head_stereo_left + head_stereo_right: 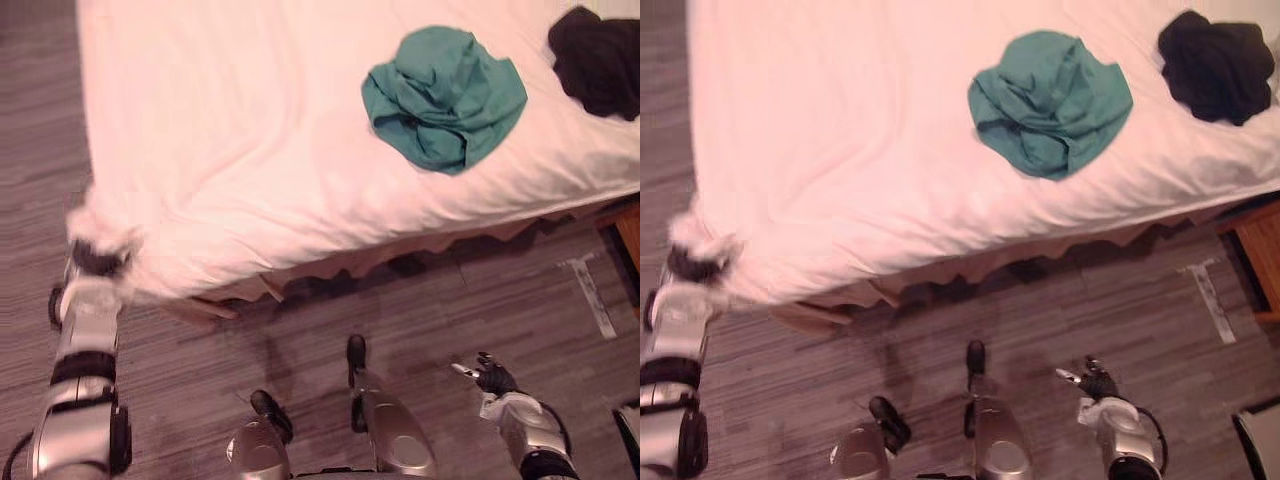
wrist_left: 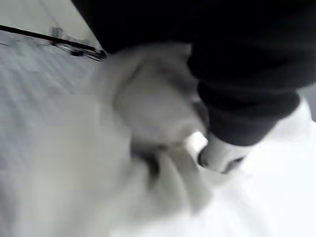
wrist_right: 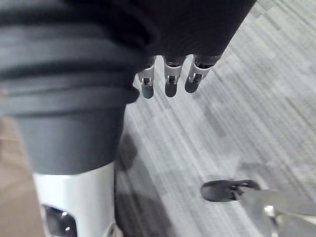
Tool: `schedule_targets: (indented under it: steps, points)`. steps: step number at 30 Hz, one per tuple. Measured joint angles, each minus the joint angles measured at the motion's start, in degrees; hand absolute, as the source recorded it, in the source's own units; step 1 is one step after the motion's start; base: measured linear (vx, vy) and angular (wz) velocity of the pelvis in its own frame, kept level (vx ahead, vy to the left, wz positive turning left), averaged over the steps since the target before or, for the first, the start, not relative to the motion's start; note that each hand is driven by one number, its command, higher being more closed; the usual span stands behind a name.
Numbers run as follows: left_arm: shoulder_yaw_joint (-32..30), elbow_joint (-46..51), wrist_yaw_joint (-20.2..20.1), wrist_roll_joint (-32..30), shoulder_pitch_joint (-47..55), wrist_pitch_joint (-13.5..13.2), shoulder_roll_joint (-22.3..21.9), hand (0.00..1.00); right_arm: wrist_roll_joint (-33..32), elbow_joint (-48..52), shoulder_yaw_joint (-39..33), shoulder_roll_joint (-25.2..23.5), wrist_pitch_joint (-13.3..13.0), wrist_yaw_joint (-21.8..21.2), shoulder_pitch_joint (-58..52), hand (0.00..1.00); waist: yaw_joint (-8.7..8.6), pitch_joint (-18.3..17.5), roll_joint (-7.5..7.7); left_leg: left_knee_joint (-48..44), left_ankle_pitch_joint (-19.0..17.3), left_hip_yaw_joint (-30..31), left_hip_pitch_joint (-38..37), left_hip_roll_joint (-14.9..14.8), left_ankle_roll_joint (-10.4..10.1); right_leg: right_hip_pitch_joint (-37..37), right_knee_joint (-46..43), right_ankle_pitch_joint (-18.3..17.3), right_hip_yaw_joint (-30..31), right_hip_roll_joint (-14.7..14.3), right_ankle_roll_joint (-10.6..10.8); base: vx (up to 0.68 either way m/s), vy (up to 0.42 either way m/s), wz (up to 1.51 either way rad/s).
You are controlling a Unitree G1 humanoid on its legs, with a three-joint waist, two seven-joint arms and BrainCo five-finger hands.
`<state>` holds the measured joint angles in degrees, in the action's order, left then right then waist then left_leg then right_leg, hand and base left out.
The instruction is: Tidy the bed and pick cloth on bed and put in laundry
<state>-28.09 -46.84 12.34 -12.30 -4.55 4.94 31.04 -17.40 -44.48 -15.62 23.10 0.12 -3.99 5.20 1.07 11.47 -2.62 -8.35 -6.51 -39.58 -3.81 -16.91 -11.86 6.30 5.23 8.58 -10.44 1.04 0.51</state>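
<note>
Near right: right hand (image 1: 495,378) low over the grey plank floor (image 1: 420,300), well clear of the bed. Its fingers (image 3: 169,79) hang straight and relaxed with nothing in them, so I take this hand as idle. Near left: left hand (image 1: 95,258) is at the near-left corner of the bed (image 1: 330,265), pressed into the white sheet (image 1: 250,130), which puffs up in a bunch (image 2: 148,113) around it. The cloth buries the hand there, but it has hold of the sheet. Judged step: tidying, working that corner of the sheet. The near edge hangs over the side in soft folds. The top lies mostly flat with shallow creases, so it is partly smoothed at best. Farther in, right of centre: a crumpled teal garment (image 1: 445,95) lies on the sheet, untouched. Far right, near the bed's right edge: a crumpled black garment (image 1: 598,60), close to the teal one but apart from it, also untouched. Progress, as I judge it: early. The bed corner is in hand; both garments remain to be lifted off and carried to the laundry, and neither pickup is started.
</note>
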Motion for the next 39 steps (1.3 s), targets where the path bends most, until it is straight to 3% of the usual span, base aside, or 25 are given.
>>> schedule_targets:
  steps: [1,3,8,11,14,17,21,24,26,29,34,35,38,39]
  points:
    - [-0.65,-0.01,0.01,0.11,1.02,0.07,-0.23,0.0,-0.24,0.75,0.0,0.22,-0.22,-0.01,0.0,1.0,0.09,-0.55,0.01,0.4,0.07,0.23,-0.32,0.16,-0.08,-0.35,0.01,-0.17,-0.19,0.02,0.06,0.03,0.058,0.23]
    - [-4.95,-0.38,-0.01,0.12,6.65,0.51,-1.64,0.0,-0.69,6.48,0.16,1.36,-0.93,-0.74,0.04,1.0,1.06,-4.93,0.6,2.16,0.45,0.94,-0.52,0.93,-0.17,-0.71,0.42,-0.67,-1.01,0.27,0.5,-0.01,0.065,0.19]
    - [-8.71,-3.73,-0.24,0.06,13.81,0.81,-3.05,0.0,-0.08,13.74,1.71,4.86,-1.81,-2.28,0.57,1.0,1.32,-6.62,1.61,6.57,2.42,4.22,-2.3,3.79,0.63,-2.36,0.45,-1.2,-3.25,2.19,0.93,-0.03,0.08,0.28]
    - [-8.75,-4.98,-0.88,1.75,16.79,0.05,-4.15,0.0,1.22,19.68,7.55,6.82,-3.6,-3.15,3.79,1.0,1.86,-6.72,1.97,8.01,3.11,5.09,-2.35,5.52,1.28,-2.22,0.45,-0.78,-3.56,3.45,1.49,-0.06,0.081,0.14]
    - [-6.07,-4.5,-4.14,8.23,16.53,-4.92,-7.06,0.0,0.89,24.57,12.88,6.6,-4.1,-5.0,9.66,1.0,2.57,-6.43,1.74,8.3,3.44,6.14,-1.79,6.64,2.08,-1.99,0.46,-0.08,-3.98,4.48,1.87,-0.07,0.056,0.16]
    - [-1.01,-1.88,-7.64,14.56,16.46,-8.68,-12.17,0.0,-1.71,31.62,17.32,5.87,-2.65,-7.55,14.77,1.0,2.93,-6.29,1.78,8.11,3.82,7.43,0.56,7.65,2.94,-0.36,0.46,0.68,-4.33,5.57,1.95,-0.07,0.052,0.2]
    - [8.53,0.13,-10.77,20.54,15.41,-10.61,-20.91,0.0,-6.56,34.78,23.91,2.57,1.2,-10.9,25.14,1.0,3.92,-1.71,1.95,6.8,4.24,8.74,4.39,8.83,4.26,2.44,0.43,2.37,-4.41,7.04,1.87,-0.09,0.044,0.12]
    - [12.6,1.02,-11.48,23.24,13.1,-11.56,-22.54,0.0,-7.62,34.5,28.32,1.56,2.88,-11.75,31.3,1.0,4.28,2.69,1.72,5.0,4.35,9.16,7.73,9.01,4.73,4.94,0.06,3.47,-4.23,7.62,1.65,-0.09,0.007,0.07]
    - [15.83,3.97,-11.35,24.97,10.91,-13.52,-23.81,0.0,-7.6,33.79,33.0,1.4,4.6,-12.02,37.86,1.0,4.55,8.34,0.44,3.2,4.53,10.48,11.03,9.04,5.08,7.02,0.02,4.43,-4.62,8.03,1.42,-0.12,0.0,0.17]
    - [18.07,8.56,-9.75,27.81,10.38,-16.32,-23.87,0.0,-8.44,31.2,35.3,-0.14,7.34,-9.87,43.82,1.0,4.89,13.72,-0.84,1.89,5.02,13.44,15.41,8.98,5.52,9.78,0.0,5.03,-5.76,8.0,1.21,-0.09,-0.008,0.23]
    - [23.77,12.0,-8.84,33.42,9.07,-16.94,-22.68,0.0,-13.65,22.84,36.6,-0.78,10.21,-6.15,47.27,1.0,5.92,15.33,-2.5,1.08,5.88,17.44,22.35,8.95,5.73,14.07,0.0,5.31,-8.43,8.07,1.11,-0.02,0.017,0.37]
    - [25.42,11.94,-8.93,34.06,8.37,-16.89,-22.68,0.0,-15.01,20.39,36.62,-0.83,10.33,-6.08,47.27,1.0,6.2,15.76,-3.4,0.71,5.93,18.53,23.55,9.03,5.81,14.49,0.0,5.38,-8.7,8.19,1.19,0.02,0.067,0.36]
    - [28.7,11.69,-9.29,34.98,7.82,-17.13,-22.58,0.0,-16.32,15.77,38.91,-1.14,8.72,-7.12,47.62,1.0,7.39,16.42,-5.07,-0.01,5.93,21.37,26.19,9.75,5.87,16.49,0.0,5.54,-9.16,8.75,1.42,0.02,0.064,0.16]
    - [30.15,11.32,-9.42,35.02,7.3,-17.35,-22.55,0.0,-16.31,13.13,38.99,-1.99,8.12,-7.49,47.65,1.0,7.63,16.59,-6.3,-0.08,5.93,22.05,27.01,10.02,5.89,16.89,0.0,5.71,-9.53,9.03,1.67,0.01,0.065,0.13]
